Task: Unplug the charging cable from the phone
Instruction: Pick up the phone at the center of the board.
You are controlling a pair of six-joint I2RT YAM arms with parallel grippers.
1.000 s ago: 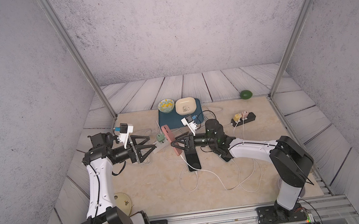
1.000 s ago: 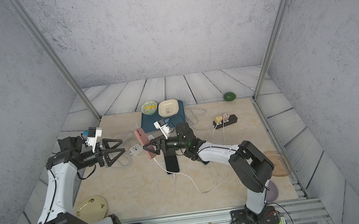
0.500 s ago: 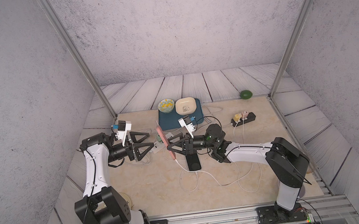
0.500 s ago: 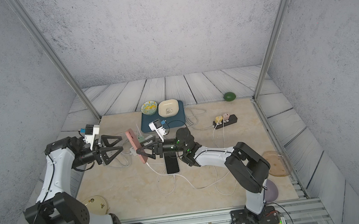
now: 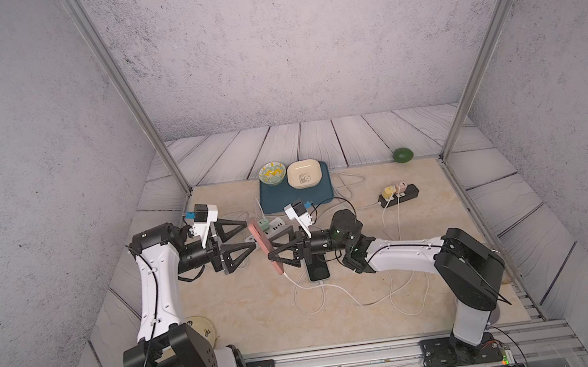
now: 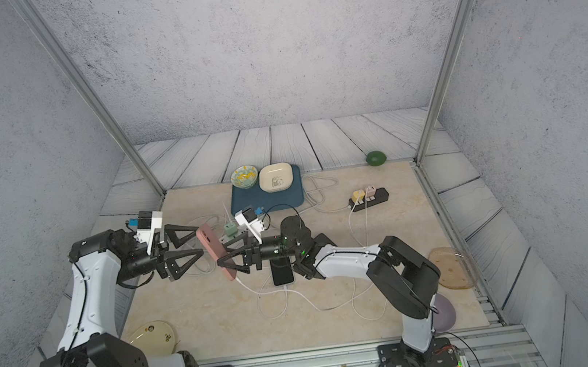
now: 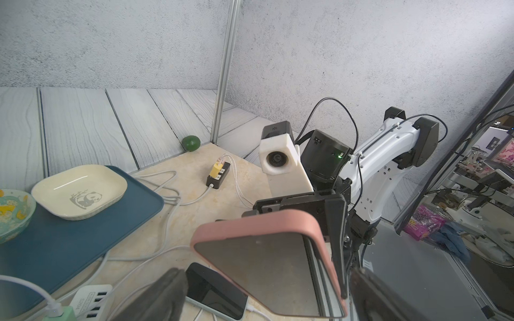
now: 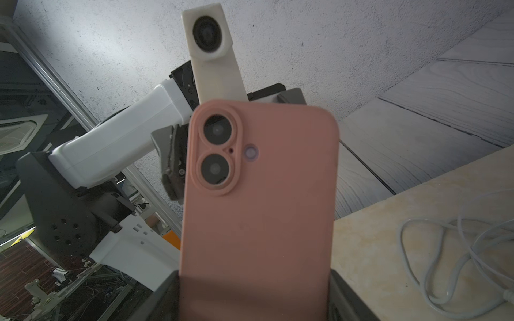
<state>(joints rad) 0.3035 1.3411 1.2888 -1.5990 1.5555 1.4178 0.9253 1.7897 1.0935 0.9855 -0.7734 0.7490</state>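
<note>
Above the middle of the table (image 5: 243, 312), the right gripper (image 5: 272, 250) is clamping the pink-cased phone (image 5: 264, 245) across its width, holding it clear of the surface, long axis slanting down toward the near edge. Its white charging cable (image 5: 294, 282) is hanging from that lower end, plug (image 5: 285, 274) apparently seated. The left gripper (image 5: 251, 235), jaws spread and empty, is facing the screen (image 7: 258, 266) beside the phone's upper half. With the plug sitting lower and nearer the edge, the pull probably falls to the right arm, along that axis.
</note>
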